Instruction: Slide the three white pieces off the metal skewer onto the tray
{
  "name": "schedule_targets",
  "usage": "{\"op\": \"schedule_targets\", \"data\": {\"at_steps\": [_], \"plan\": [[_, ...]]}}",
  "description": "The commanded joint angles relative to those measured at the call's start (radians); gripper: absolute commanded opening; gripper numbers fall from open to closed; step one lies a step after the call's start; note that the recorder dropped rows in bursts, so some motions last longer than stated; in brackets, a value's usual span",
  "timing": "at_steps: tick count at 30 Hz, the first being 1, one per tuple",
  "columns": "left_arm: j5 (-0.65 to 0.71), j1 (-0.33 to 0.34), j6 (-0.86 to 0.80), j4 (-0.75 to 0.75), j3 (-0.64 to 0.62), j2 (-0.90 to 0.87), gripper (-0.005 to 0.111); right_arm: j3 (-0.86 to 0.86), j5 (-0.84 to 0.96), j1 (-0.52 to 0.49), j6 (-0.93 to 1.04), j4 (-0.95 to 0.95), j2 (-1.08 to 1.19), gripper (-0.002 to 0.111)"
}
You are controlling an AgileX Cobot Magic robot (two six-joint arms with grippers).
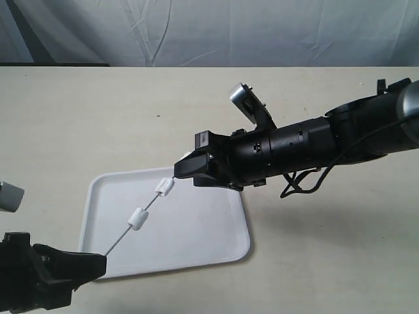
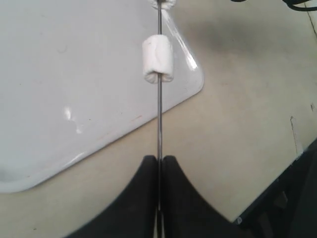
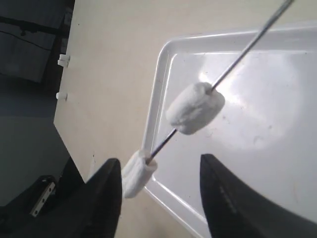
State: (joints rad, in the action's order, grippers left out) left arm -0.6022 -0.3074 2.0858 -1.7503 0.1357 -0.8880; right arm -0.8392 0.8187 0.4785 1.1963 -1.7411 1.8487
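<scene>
Left gripper [image 2: 158, 161] clamps metal skewer [image 2: 159, 114] above tray [image 1: 196, 229] for catching; right gripper [image 3: 159, 162], jaws apart, straddles end white piece [image 3: 137, 173] for stripping.

Exterior camera: set high, off the arms, tilted down across the table [image 1: 78, 118] toward a draped backdrop [image 1: 196, 33]. Wide view, takes in most of the tray [image 1: 196, 229].

Left wrist camera: close in, sights out over the left gripper [image 2: 159, 159] along the metal skewer [image 2: 159, 124].

Right wrist camera: close in, looks past the right gripper [image 3: 161, 161] down onto one tray corner.

All three views share the metal skewer and the tray.
</scene>
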Motion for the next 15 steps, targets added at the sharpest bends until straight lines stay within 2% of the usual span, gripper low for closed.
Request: {"op": "schedule_targets", "data": {"at_steps": [1, 15], "plan": [[-0.015, -0.004, 0.005, 0.006, -0.005, 0.006, 0.000, -0.005, -0.004, 0.000, 0.005, -0.003, 0.000, 0.047], [-0.072, -0.004, 0.002, 0.006, -0.007, 0.006, 0.000, -0.008, -0.061, 0.000, 0.003, -0.003, 0.011, 0.047]]}}
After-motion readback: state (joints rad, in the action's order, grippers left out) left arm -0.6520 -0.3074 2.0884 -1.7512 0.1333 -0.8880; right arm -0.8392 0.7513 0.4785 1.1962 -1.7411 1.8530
